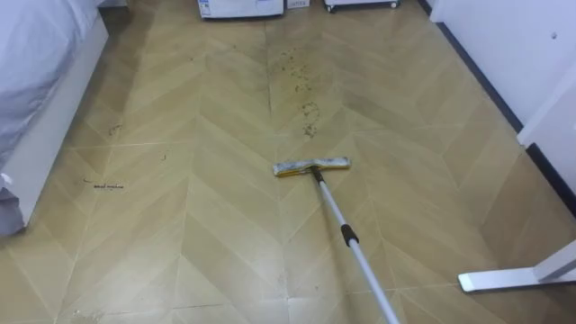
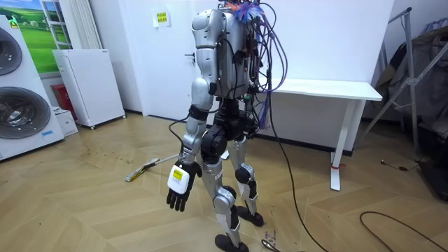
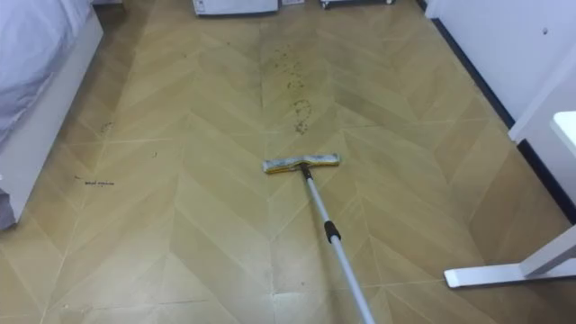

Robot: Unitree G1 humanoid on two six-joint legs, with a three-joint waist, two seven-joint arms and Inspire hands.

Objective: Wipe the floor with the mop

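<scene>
Flat mop (image 1: 311, 166) laid on floor (image 1: 180, 234), head just short of dirt marks (image 1: 301, 85). Left hand (image 2: 178, 190) hung slack, loosely open, nothing held; right hand cannot be told. Head best pushed flat through marks.

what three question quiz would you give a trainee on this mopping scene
1. True or false: the mop head lies on the floor, with the dirt marks beyond it.
2. What stands at the eye views' left edge? A) bed B) sofa C) bin
3. Fill in: in the room view the left robot hand hangs ___, holding nothing.
Key: 1 true; 2 A; 3 open.
</scene>
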